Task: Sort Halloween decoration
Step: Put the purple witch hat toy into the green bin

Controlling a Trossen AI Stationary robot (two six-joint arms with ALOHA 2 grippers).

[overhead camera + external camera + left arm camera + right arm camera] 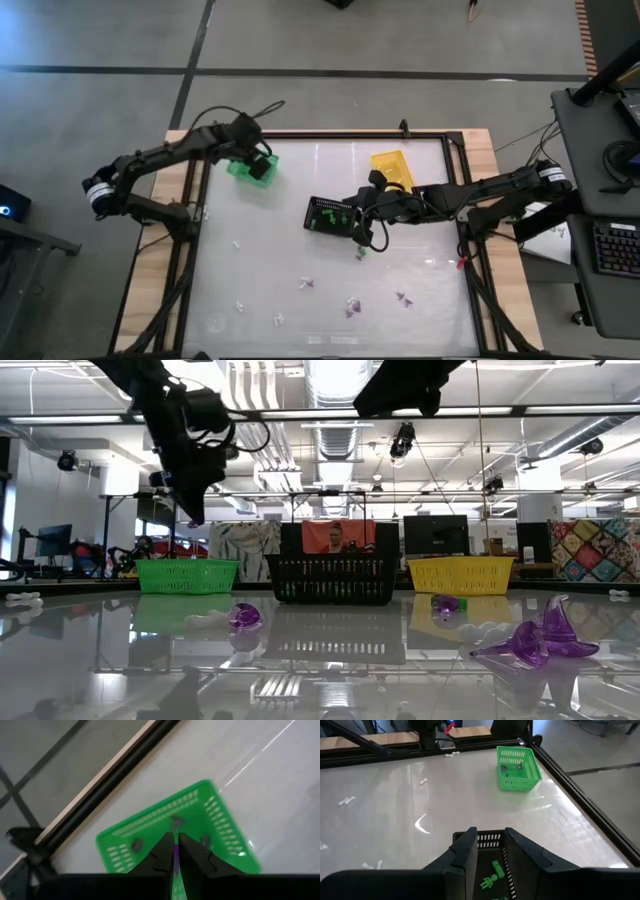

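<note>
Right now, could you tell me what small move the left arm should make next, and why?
Probably open the left tool: it is shut on a purple trinket directly above the green basket, which already holds a few pieces, so letting go should drop it inside.

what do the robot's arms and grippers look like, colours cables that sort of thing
Both arms are dark, nearly black, jointed links, each with a pale band near its base and thin black cables looping along it. The left gripper and right gripper each end in two flat, tapered black fingers.
</note>
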